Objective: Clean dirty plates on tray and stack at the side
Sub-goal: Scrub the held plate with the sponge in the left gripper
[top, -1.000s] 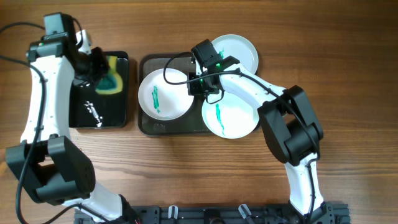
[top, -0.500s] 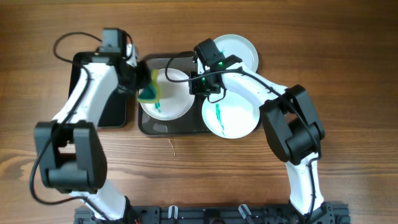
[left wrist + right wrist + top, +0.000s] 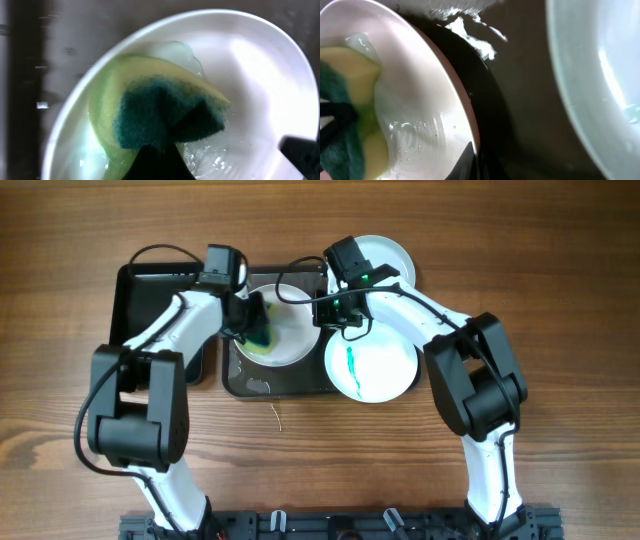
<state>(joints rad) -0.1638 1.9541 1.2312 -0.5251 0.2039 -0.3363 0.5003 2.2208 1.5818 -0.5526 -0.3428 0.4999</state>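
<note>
The left gripper (image 3: 248,320) is clamping a yellow-green sponge (image 3: 165,112) against the leftmost plate (image 3: 292,332) (on the grey tray (image 3: 290,386)); the right gripper (image 3: 322,315) is pinching that plate's rim.

- Checking my left arm (image 3: 185,325) first: glossy white shells on the long links, chunky black housings at every joint.
- There's a thin black cable (image 3: 160,249) looping loose off its wrist end.
- Over to my right arm (image 3: 425,310): same build, white links and rounded black joint blocks.
- I can see small green lights (image 3: 362,277) glowing on the black block at the right wrist.
- Left gripper (image 3: 255,330): matt black, just a dark wedge on its own feed.
- Right gripper (image 3: 333,315): black too, with a narrow, tapered tip on its feed.
- Black base rail (image 3: 330,525) along the near edge, a few pale hooks on it.
</note>
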